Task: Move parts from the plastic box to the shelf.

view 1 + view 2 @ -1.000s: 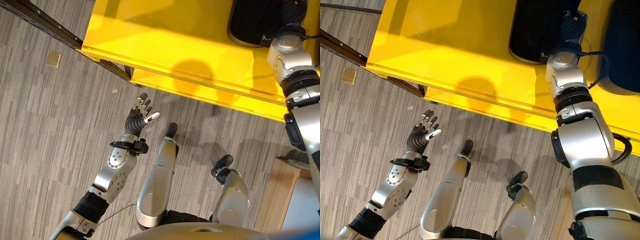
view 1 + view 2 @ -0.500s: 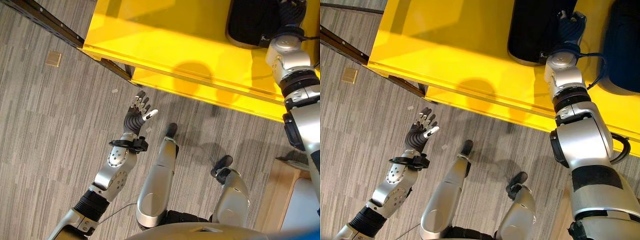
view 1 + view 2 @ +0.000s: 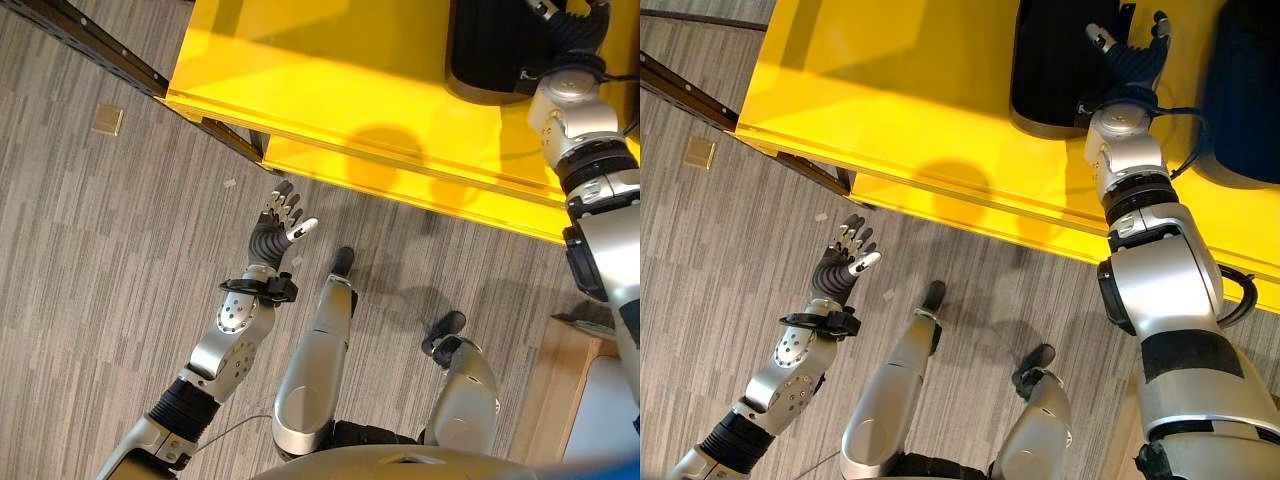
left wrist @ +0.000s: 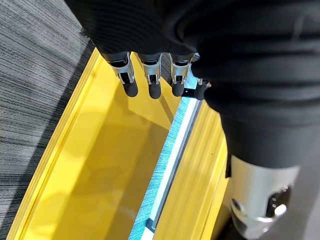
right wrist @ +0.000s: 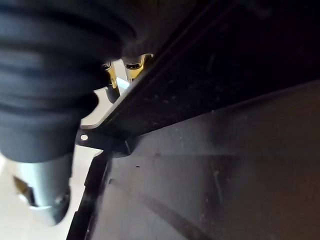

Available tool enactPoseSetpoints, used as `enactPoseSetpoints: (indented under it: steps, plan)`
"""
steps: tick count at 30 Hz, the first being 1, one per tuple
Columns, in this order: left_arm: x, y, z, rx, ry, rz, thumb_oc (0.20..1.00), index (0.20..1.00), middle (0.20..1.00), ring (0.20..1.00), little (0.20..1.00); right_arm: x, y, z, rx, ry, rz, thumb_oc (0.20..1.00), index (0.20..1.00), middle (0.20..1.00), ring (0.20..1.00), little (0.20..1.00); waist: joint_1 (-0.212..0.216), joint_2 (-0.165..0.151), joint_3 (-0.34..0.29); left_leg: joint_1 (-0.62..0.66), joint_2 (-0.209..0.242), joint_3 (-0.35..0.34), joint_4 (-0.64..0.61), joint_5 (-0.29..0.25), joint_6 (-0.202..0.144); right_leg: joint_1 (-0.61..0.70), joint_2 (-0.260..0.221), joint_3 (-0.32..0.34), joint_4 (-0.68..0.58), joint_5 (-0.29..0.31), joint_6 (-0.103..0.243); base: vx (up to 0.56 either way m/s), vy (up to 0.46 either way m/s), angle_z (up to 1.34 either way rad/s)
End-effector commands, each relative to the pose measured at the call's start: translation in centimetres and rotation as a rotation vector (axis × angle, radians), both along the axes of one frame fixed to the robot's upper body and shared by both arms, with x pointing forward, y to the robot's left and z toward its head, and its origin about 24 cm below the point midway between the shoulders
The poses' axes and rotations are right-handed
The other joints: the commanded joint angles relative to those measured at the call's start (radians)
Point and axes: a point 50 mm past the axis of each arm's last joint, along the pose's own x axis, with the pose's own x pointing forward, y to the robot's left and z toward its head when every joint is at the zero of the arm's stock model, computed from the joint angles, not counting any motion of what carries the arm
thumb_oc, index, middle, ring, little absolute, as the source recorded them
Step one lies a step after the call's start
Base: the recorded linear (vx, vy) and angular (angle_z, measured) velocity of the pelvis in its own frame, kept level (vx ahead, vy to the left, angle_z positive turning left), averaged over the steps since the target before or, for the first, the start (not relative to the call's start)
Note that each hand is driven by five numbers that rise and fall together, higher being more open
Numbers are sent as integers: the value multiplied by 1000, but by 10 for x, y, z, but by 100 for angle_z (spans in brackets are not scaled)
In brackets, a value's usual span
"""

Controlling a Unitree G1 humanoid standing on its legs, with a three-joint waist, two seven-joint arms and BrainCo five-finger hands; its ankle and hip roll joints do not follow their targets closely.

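A large black part lies on the yellow shelf. My right hand reaches over the part's near right edge. Its fingers are spread and straight against the part, not curled round it. In the right wrist view the part's black surface is very close. A second dark part lies to the right on the same shelf. My left hand hangs open above the carpet in front of the shelf's edge. Its fingers are straight and hold nothing.
A dark metal rail runs slantwise at the upper left beside the shelf. A small tan square lies on the grey carpet. A wooden board with a white piece stands at the lower right.
My right hand's fingers have spread out. The black part has shifted a little to the left. The left hand has barely moved.
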Motion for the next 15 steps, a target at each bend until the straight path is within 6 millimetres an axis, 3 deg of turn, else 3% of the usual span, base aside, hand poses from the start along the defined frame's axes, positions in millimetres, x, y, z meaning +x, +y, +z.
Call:
enactPoseSetpoints:
  steps: [1,15]
  plan:
    - [-2,-3,26,-41,-123,-23,1000,1000,1000,1000,1000,0,-1,-1,43,-2,-13,1000,1000,1000,1000,1000,11,20,-12,7,17,78,-8,-78,34,45,34,45,65,-100,-42,0,0,0]
    - [-1,-1,21,-44,-96,-14,1000,1000,1000,1000,1000,5,16,-26,169,3,48,1000,1000,1000,1000,1000,3,3,-12,45,30,74,-19,-78,30,88,49,36,44,-98,-38,0,0,0]
